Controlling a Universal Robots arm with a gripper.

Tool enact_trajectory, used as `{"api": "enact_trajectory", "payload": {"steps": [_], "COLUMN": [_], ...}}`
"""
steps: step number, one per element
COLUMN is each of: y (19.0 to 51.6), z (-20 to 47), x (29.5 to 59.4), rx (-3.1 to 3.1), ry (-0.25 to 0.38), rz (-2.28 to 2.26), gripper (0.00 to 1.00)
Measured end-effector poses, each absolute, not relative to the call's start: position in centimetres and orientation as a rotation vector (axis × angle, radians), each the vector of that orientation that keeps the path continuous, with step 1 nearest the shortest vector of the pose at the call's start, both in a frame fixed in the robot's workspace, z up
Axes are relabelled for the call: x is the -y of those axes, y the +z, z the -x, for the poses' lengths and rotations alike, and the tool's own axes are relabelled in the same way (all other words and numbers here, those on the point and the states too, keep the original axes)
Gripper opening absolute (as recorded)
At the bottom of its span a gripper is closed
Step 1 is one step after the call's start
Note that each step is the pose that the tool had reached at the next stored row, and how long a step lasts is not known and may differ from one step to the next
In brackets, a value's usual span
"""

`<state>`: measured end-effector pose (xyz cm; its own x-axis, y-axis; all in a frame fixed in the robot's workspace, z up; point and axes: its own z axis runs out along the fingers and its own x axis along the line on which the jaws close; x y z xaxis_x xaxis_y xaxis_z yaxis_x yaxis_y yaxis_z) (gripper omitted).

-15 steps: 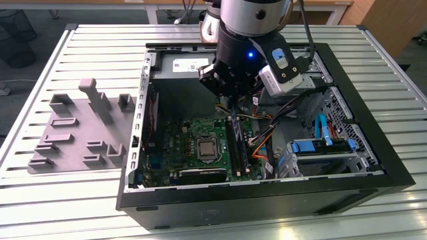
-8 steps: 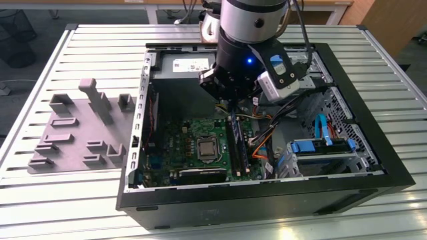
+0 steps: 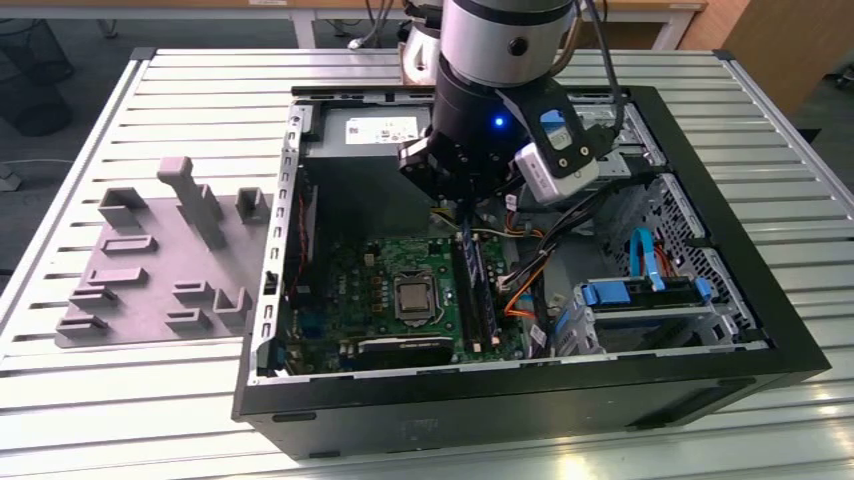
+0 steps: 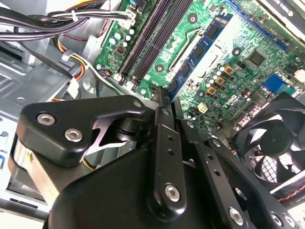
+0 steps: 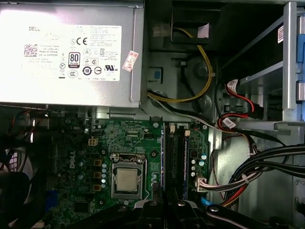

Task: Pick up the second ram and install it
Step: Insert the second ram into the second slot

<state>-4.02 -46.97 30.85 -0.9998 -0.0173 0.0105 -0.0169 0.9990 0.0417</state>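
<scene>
**A:** Where's the second ram (image 4: 195,52)?

**B:** In the gripper's jaws, held above the motherboard (image 4: 228,71). The second wrist view gives its blue-green flank and row of dark chips.

**A:** And the gripper (image 4: 167,93)?

**B:** Right at the stick's near end, jaws drawn almost together. They pinch the board's edge.

**A:** From outside?

**B:** In the exterior view the gripper (image 3: 461,212) is down inside the open computer case (image 3: 534,385), with the stick at its six o'clock. The processor socket (image 3: 416,297) is at the stick's nine o'clock, the blue drive cage (image 3: 641,295) at three. The grey fixture plate (image 3: 147,270) lies on the table at the case's nine o'clock, well apart.

**A:** The first wrist view?

**B:** It adds the silver power supply (image 5: 66,52) and a yellow cable (image 5: 207,71). The second wrist view adds the black fan (image 4: 274,143).
</scene>
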Motion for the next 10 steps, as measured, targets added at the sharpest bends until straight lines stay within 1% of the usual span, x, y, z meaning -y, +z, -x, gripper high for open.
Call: {"api": "enact_trajectory", "payload": {"steps": [10], "y": [29.89], "z": [3.92], "x": [46.97], "rx": [3.117], "ry": [-0.065], "rz": [-0.026], "gripper": [0.14]}}
